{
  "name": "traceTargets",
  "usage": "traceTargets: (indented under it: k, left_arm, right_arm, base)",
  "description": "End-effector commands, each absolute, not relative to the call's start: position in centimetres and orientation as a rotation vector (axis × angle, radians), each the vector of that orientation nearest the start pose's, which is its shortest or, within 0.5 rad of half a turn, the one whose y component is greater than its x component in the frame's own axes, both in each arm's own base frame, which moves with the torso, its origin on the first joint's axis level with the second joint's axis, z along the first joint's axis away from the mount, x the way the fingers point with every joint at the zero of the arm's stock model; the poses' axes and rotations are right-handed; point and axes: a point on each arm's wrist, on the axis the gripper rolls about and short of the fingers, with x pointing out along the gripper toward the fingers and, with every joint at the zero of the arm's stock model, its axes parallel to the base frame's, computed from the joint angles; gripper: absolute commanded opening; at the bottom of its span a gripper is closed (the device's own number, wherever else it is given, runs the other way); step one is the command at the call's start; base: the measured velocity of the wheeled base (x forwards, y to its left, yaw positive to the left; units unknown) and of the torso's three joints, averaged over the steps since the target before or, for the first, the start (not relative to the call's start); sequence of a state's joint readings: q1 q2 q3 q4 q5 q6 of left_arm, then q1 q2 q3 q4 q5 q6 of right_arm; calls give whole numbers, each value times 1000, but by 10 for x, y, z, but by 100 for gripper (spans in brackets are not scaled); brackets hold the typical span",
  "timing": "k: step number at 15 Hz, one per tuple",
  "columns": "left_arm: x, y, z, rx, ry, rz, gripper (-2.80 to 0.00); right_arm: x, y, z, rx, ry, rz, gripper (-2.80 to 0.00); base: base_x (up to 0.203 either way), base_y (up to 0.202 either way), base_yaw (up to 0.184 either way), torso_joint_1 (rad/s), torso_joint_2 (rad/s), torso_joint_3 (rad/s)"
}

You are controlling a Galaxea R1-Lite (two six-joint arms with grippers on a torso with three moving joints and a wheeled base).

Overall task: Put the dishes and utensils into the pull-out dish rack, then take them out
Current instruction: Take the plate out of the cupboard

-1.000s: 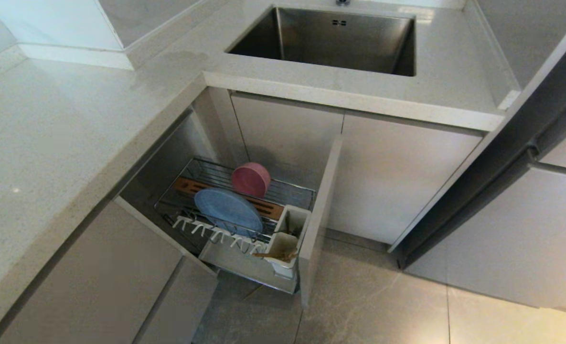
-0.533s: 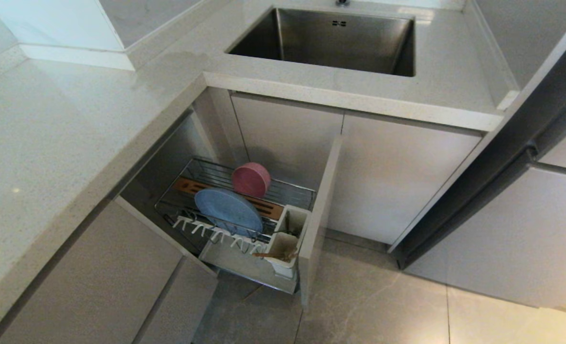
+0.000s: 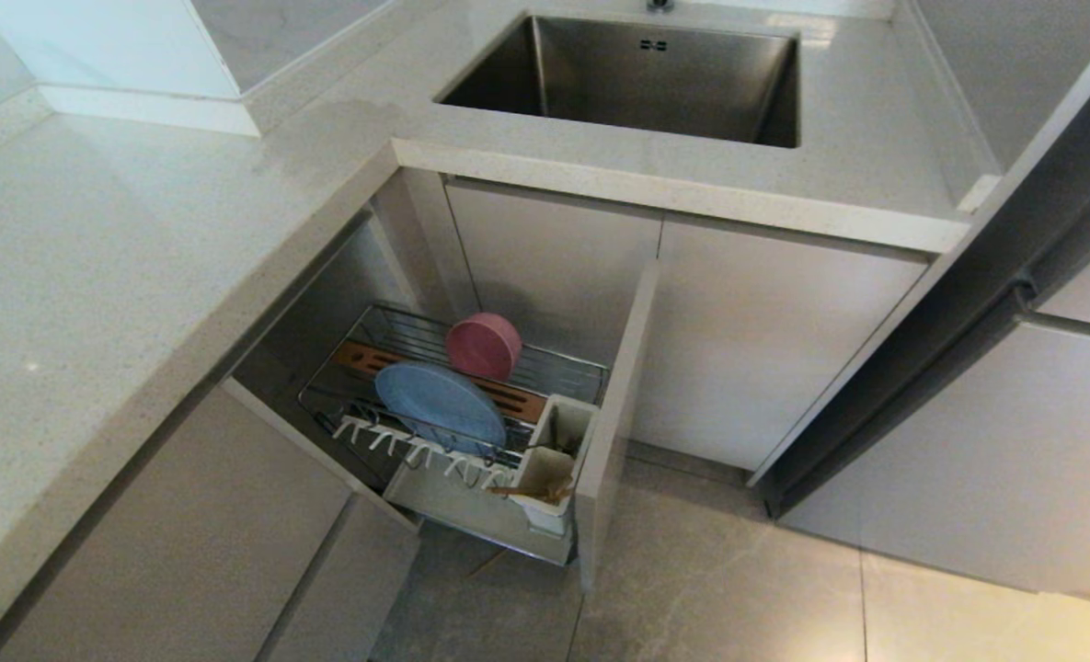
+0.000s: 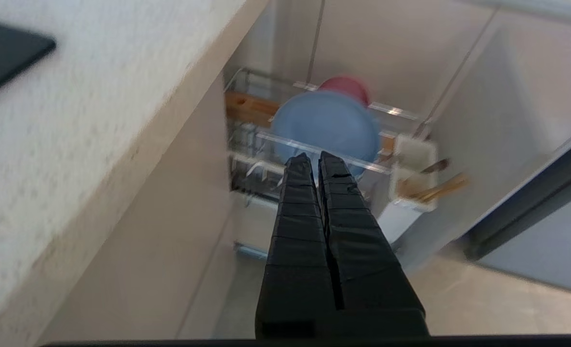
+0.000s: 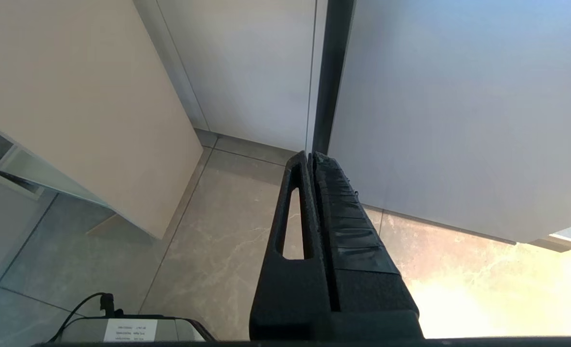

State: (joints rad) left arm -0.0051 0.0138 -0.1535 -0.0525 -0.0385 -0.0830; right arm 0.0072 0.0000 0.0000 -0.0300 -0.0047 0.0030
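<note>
The pull-out dish rack (image 3: 558, 368) stands drawn out below the counter. A light-blue plate (image 3: 439, 405) stands on edge in it, with a pink bowl (image 3: 483, 345) behind it. The white utensil cup (image 3: 545, 473) at the rack's front corner holds wooden chopsticks (image 3: 528, 492); in the left wrist view a dark utensil end (image 4: 433, 166) shows above the chopsticks (image 4: 442, 187). My left gripper (image 4: 313, 159) is shut and empty, well back from the plate (image 4: 326, 127) and bowl (image 4: 345, 85). My right gripper (image 5: 311, 156) is shut and empty, above the floor. Neither arm shows in the head view.
A steel sink (image 3: 636, 78) is set in the pale counter (image 3: 121, 267) above the rack. The rack's beige front panel (image 3: 613, 423) juts out over the grey tile floor (image 3: 710, 579). Closed cabinet doors (image 3: 747, 340) stand to the right.
</note>
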Motion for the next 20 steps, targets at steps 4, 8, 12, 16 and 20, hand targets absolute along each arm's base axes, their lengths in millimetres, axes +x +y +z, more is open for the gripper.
traceTargets:
  k: [4, 8, 12, 16, 20]
  left_arm:
    - [-25, 1, 87, -30, -85, 36, -280]
    - [-23, 1, 82, -33, -63, 13, -280]
    - [-23, 0, 80, -34, -51, 7, -280]
    - [-23, 0, 80, -19, -49, 12, -280]
    - [-23, 0, 79, -18, -40, 12, -280]
  right_arm:
    - [-22, 0, 76, 3, -23, 3, -280]
    - [-22, 0, 76, 3, -23, 3, -280]
    - [-22, 0, 76, 3, -22, 3, -280]
    - [-22, 0, 76, 3, -23, 3, -280]
    - [-22, 0, 76, 3, -22, 3, -280]
  base:
    - [0, 0, 0, 0, 0, 0]
    - [0, 0, 0, 0, 0, 0]
    - [0, 0, 0, 0, 0, 0]
    - [0, 0, 0, 0, 0, 0]
    - [0, 0, 0, 0, 0, 0]
